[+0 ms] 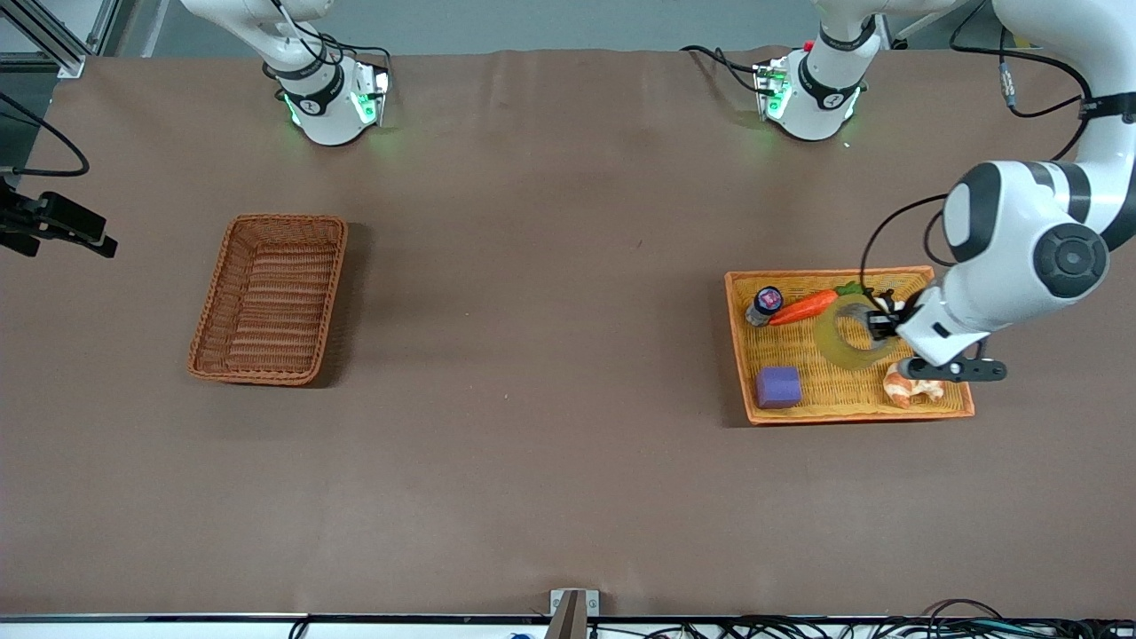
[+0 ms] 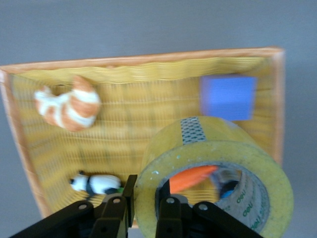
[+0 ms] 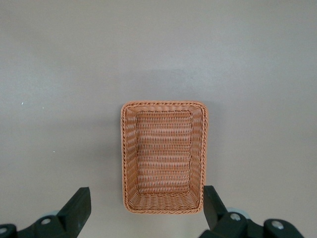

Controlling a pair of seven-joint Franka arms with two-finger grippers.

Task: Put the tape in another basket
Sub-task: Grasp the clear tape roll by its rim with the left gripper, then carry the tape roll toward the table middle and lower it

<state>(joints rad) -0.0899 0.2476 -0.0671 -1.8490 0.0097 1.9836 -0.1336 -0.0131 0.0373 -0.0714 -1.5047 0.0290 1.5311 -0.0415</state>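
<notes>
LEFT CLAW (image 2: 148,210): clamped on the tape (image 1: 850,335) wall, over orange basket (image 1: 896,279) | RIGHT CLAW (image 3: 143,210): spread apart, waiting above brown basket (image 1: 266,299), at the tape's 9 o'clock | RISK: tape may pivot or slip, since only one wall is pinched.

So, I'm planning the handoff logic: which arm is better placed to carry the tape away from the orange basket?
Left. The left gripper is shut on the tape's wall above the orange basket. The right gripper hangs open over the brown basket, holding nothing.
</notes>
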